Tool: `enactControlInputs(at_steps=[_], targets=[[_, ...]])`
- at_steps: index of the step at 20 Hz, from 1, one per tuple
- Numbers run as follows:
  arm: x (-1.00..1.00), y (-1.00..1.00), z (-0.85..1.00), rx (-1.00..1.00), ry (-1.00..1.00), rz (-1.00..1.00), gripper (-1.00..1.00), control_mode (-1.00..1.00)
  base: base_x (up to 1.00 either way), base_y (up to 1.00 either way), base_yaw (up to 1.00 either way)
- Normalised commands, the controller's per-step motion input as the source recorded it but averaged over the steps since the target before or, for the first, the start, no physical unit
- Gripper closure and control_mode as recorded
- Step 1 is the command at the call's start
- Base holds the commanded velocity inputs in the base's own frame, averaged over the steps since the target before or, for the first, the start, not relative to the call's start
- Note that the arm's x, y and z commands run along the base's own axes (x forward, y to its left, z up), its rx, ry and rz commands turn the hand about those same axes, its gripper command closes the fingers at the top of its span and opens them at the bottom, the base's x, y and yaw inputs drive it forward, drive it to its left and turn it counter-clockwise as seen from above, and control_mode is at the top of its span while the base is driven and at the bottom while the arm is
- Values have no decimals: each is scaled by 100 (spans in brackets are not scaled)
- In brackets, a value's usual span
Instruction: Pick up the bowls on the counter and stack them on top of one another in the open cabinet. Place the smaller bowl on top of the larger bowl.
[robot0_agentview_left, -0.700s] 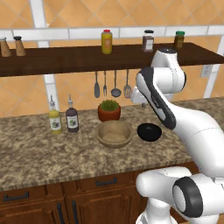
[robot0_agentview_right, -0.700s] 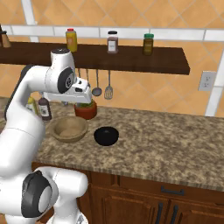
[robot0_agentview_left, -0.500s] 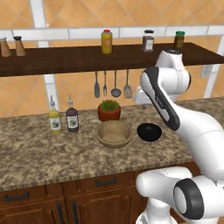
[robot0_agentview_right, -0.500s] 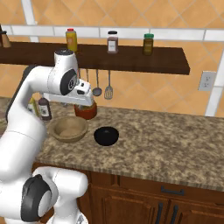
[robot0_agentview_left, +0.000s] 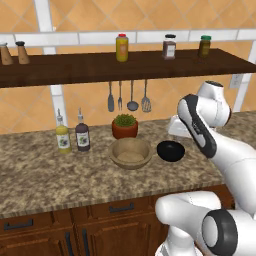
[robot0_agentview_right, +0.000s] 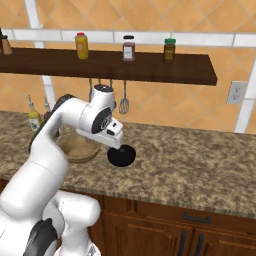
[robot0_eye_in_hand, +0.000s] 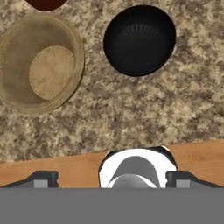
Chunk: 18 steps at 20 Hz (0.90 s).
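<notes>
Progress toward the stacked arrangement stands at nothing completed: both bowls rest on the counter (robot0_agentview_left: 45, 185), and neither has been lifted. Taking the larger bowl (robot0_agentview_left: 131, 152) as the landmark, the smaller bowl (robot0_agentview_left: 170, 150) sits just beside it toward the arm, with a narrow strip of granite between the two rims, so they stand apart and not touching. A terracotta plant pot (robot0_agentview_left: 124, 127) stands just behind the larger bowl, against the tiled wall, and two bottles (robot0_agentview_left: 72, 134) stand on the far side of it from the arm. The open cabinet (robot0_agentview_left: 100, 67) runs along the wall above the larger bowl and carries only jars and shakers; no bowl lies on it. The gripper (robot0_agentview_right: 116, 134) hangs over the counter, above the smaller bowl and on the arm's side of the larger one, holding nothing. In the hand view the two finger tips sit far apart at the lower corners, so the jaws appear spread wide. Still to do, as judged from this layout: descend on the smaller bowl, lift it, then set it inside the larger bowl.
</notes>
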Motion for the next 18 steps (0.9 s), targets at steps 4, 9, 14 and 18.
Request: enactControlInputs(at_steps=[4, 9, 14, 18], targets=[[0, -85, -65, 10, 2, -11, -100, -100, 0, 0, 0], [14, -58, -28, 6, 3, -7, -100, -100, 0, 0, 0], [62, -15, -42, 0, 0, -2, -100, -100, 0, 0, 0], [73, 0, -65, 0, 0, -7, -100, -100, 0, 0, 0]])
